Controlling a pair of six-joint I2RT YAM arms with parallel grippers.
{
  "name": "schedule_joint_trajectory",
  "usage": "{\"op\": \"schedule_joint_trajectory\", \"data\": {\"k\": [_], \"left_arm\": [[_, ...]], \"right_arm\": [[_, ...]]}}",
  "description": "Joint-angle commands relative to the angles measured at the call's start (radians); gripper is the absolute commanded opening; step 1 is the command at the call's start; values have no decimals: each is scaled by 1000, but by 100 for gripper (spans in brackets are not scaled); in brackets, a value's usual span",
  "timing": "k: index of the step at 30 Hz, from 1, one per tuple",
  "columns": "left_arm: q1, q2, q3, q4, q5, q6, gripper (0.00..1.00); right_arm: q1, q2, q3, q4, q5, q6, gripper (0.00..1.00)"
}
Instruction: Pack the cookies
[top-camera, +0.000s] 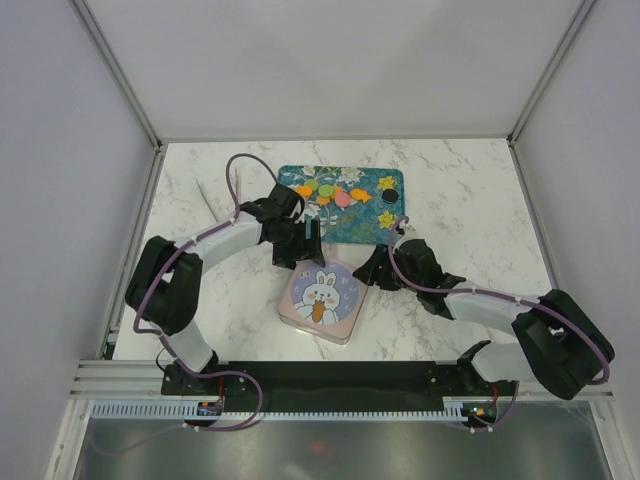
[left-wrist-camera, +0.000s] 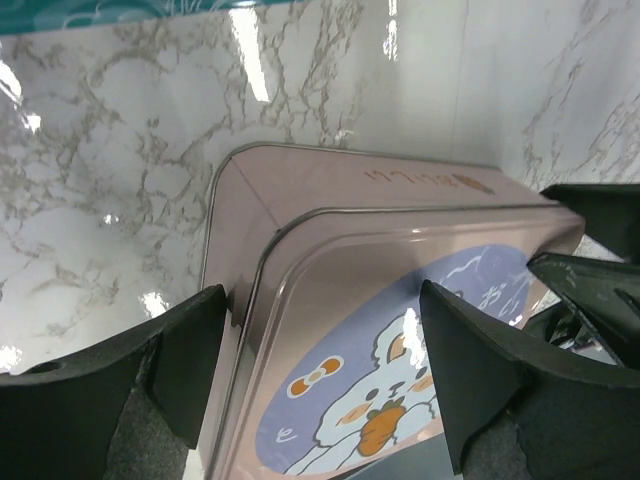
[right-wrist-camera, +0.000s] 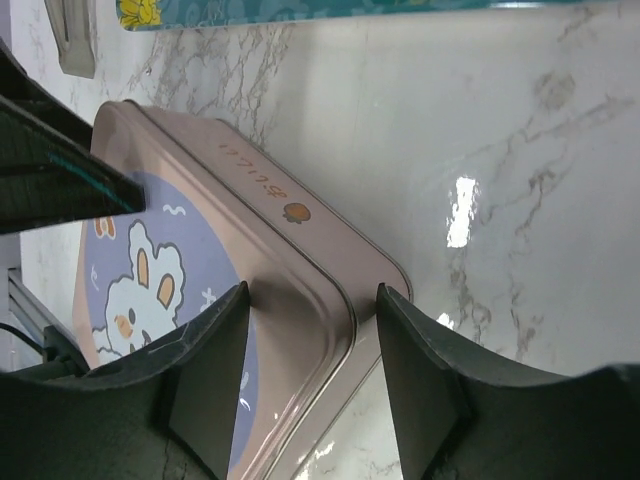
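I work on a white marble table (top-camera: 470, 200) boxed in by plain pale walls (top-camera: 330, 60). The cookies (top-camera: 335, 192) lie in a row on a teal tray (top-camera: 362, 228) at the far middle. Nearer me sits a closed pink tin (top-camera: 320, 297) with a rabbit on its lid. My left gripper (left-wrist-camera: 320, 300) has its jaws apart, straddling the tin's far left corner. My right gripper (right-wrist-camera: 310, 300) has its jaws apart around the right corner.

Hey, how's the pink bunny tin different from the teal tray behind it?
The pink tin is near-square with its bunny lid on; the teal tray is a wider, flat, open rectangle. The tray carries loose cookies; the tin's inside is hidden. The tin sits nearer the arms. Both rest on the marble table.
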Motion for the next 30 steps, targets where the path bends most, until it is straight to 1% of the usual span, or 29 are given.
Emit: {"op": "schedule_joint_trajectory", "data": {"k": [1,4,8,9,11,14,17,24,27,28,30], "left_arm": [[-6,31,75,46,59,37,85],[-6,50,80,49,60,35,85],[-6,62,57,67,42,26,84],[-6,61,34,75,39,14,83],[-6,51,8,104,32,-1,81],[-6,28,-76,153,19,-35,79],[-6,16,-139,201,12,-69,76],[-6,8,-264,314,2,-159,69],[-6,8,-310,363,8,-204,65],[-8,5,-325,377,12,-218,61],[-10,-11,-373,411,9,-256,58]], "right_arm": [[13,-34,-100,-65,-14,84,58],[15,-100,-119,-99,6,94,57],[27,-171,-102,-154,28,84,58],[28,-172,-96,-176,39,76,62],[28,-162,-71,-196,40,53,65],[37,-139,-45,-206,31,39,73],[50,-125,-24,-208,36,33,78],[84,-70,13,-194,49,47,79],[84,-30,32,-187,39,48,79],[84,-8,44,-187,39,48,79],[84,13,58,-188,42,42,77]]}}
